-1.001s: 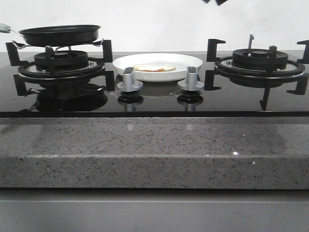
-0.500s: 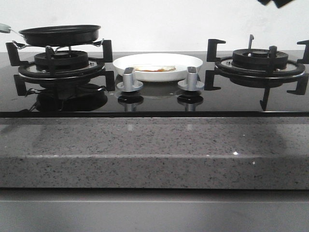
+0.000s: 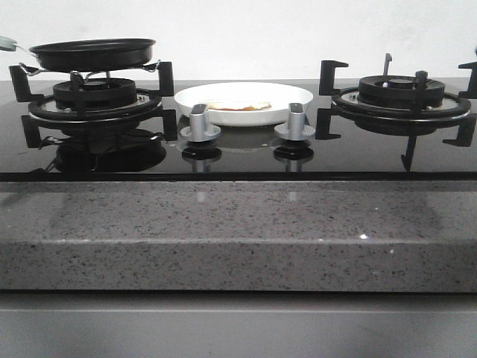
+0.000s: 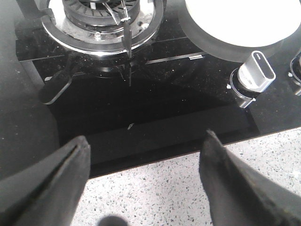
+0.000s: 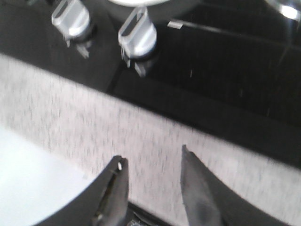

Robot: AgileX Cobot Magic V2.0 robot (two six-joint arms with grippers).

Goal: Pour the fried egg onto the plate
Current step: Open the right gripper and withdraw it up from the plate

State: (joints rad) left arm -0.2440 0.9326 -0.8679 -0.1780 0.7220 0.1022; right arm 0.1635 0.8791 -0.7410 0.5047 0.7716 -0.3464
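Observation:
The white plate [image 3: 244, 95] sits on the black glass hob between the two burners. The fried egg [image 3: 238, 105] lies flat on it, showing a pale edge and an orange streak. The black frying pan [image 3: 93, 52] rests empty on the left burner. Neither gripper shows in the front view. My left gripper [image 4: 146, 139] is open and empty, over the speckled counter edge in front of the hob; the plate [image 4: 240, 23] is ahead of it. My right gripper [image 5: 152, 154] is open and empty above the counter, in a blurred view.
Two silver knobs [image 3: 199, 123] [image 3: 294, 121] stand in front of the plate; they also show in the right wrist view [image 5: 137, 35]. The right burner [image 3: 402, 93] has tall black grate prongs. The left burner [image 4: 103, 19] is by the left gripper. A granite counter [image 3: 238, 231] runs along the front.
A dark gripper part at the top right of the front view moved right and out of the frame. The pan, plate and egg have not moved.

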